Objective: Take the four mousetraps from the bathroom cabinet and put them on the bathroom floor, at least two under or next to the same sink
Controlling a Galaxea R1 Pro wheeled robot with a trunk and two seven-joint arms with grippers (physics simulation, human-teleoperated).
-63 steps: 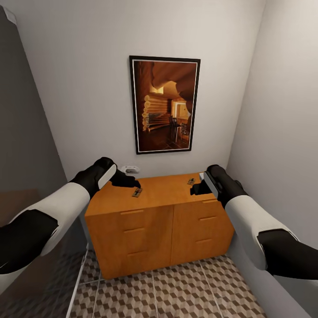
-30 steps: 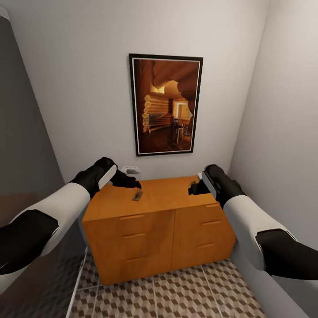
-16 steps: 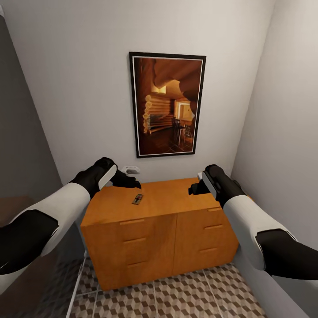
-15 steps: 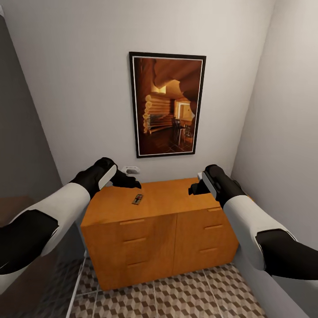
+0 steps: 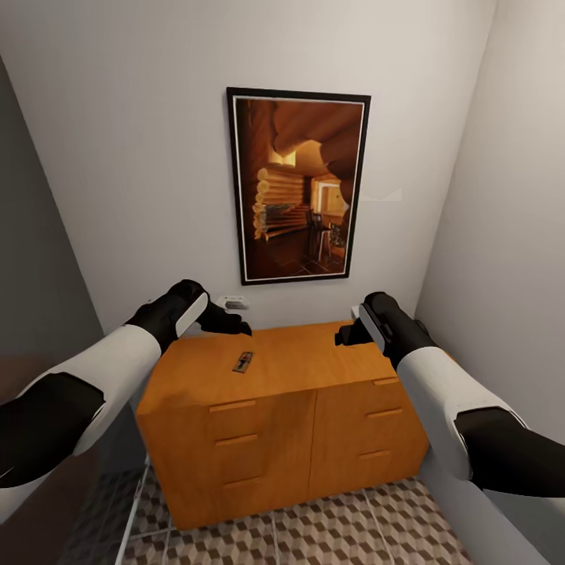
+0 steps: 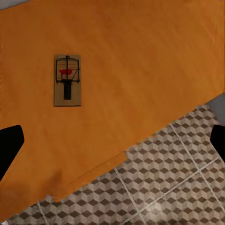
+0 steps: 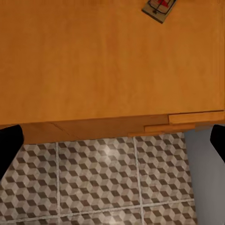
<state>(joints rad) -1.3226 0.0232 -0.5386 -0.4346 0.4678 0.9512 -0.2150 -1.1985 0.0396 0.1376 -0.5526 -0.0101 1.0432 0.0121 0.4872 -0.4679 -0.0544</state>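
Hovering open end effectors point(image 5: 235, 322) over cabinet point(image 5: 298, 365), mousetrap point(image 5: 242, 362).

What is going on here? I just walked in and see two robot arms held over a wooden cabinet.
A two-armed robot faces a wide low orange-brown wooden cabinet in a bathroom corner. Its left gripper and right gripper both hover open and empty above the top. One small flat brown wooden mousetrap lies on the top below the left gripper; the right wrist view shows a mousetrap on the top too. None is on the cube-patterned tile floor in these views.
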